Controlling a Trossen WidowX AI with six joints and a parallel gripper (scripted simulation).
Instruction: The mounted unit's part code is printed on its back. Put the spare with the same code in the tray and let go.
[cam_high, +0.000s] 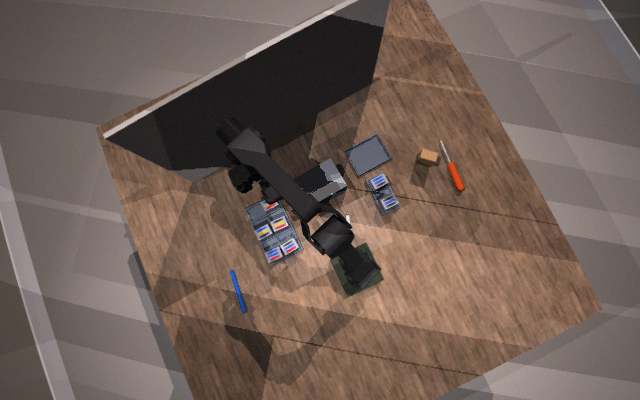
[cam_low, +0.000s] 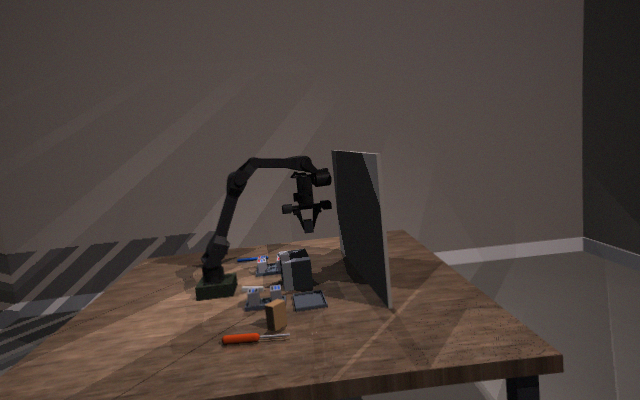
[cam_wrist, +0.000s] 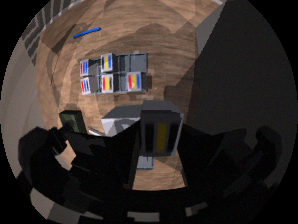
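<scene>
Grey striped spare (cam_low: 309, 227) (cam_wrist: 161, 131) clamped between fingertips of pincer (cam_low: 309, 226) (cam_wrist: 157, 123).

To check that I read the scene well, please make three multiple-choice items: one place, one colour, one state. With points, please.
1. Where is the wooden block?
A) in the tray
B) beside the screwdriver
C) on the robot's base

2. What colour is the pen-like stick?
A) green
B) yellow
C) blue

3. How are the jaws?
A) shut on a spare
B) wide open, holding nothing
C) shut, holding nothing

1 B: the block (cam_high: 428, 157) (cam_low: 276, 315) stands near the screwdriver (cam_high: 455, 176) (cam_low: 241, 338).
2 C: the stick (cam_high: 238, 292) (cam_low: 252, 259) (cam_wrist: 87, 33) shows blue.
3 A: a striped spare (cam_wrist: 161, 138) sits between them.
</scene>
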